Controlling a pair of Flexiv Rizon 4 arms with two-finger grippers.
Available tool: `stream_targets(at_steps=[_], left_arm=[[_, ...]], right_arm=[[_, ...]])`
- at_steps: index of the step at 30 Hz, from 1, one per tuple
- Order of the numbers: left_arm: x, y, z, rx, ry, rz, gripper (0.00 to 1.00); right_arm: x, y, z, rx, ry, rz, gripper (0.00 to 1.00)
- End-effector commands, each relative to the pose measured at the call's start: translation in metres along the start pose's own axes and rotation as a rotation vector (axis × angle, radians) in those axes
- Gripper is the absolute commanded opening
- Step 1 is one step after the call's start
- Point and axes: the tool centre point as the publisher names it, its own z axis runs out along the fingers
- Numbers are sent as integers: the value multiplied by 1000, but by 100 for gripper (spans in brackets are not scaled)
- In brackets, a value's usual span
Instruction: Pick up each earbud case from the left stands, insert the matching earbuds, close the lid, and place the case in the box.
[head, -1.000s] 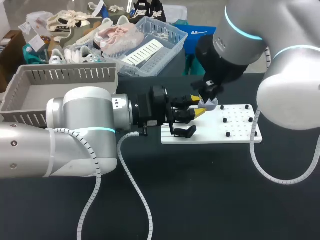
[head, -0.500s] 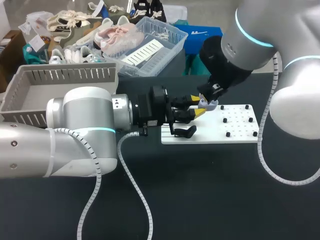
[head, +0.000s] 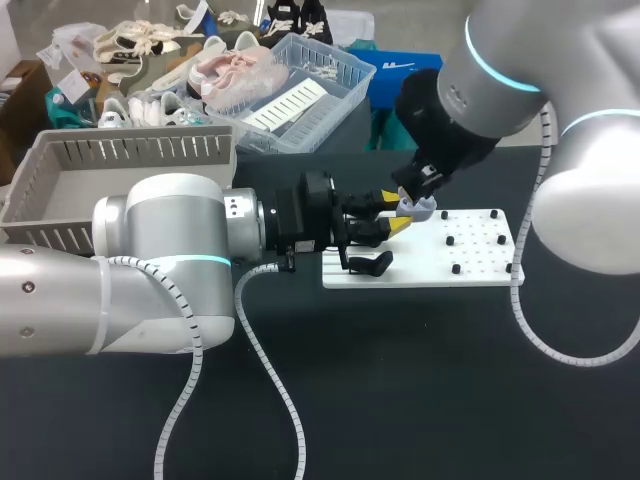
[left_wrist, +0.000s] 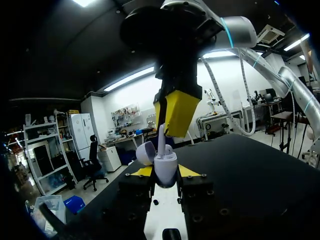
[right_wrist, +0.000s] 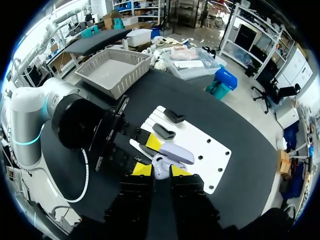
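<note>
Black tabletop (head: 400, 400), white holed board (head: 420, 272) lying flat on it

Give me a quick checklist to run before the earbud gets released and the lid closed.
1. Earbud case gripped by left pincer: ok, clamped from both sides.
2. Lid open: ok, tipped back.
3. Earbud fully seated: not ok, its stem shows above the case, held by the right pincer.
4. Lid's closing path free: not ok, the right pincer sits just above the case.
5. Second earbud in place: cannot tell.
</note>
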Motion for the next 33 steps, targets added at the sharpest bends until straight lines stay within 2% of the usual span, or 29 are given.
stream_targets(at_steps=[1,33], left_arm=[[0,-1,1,-7,-1,2,0],[0,-1,1,-7,-1,2,0]], right_arm=[[-2,0,4,-4,7,1,0],[-3,3,21,-37,40,22,1]])
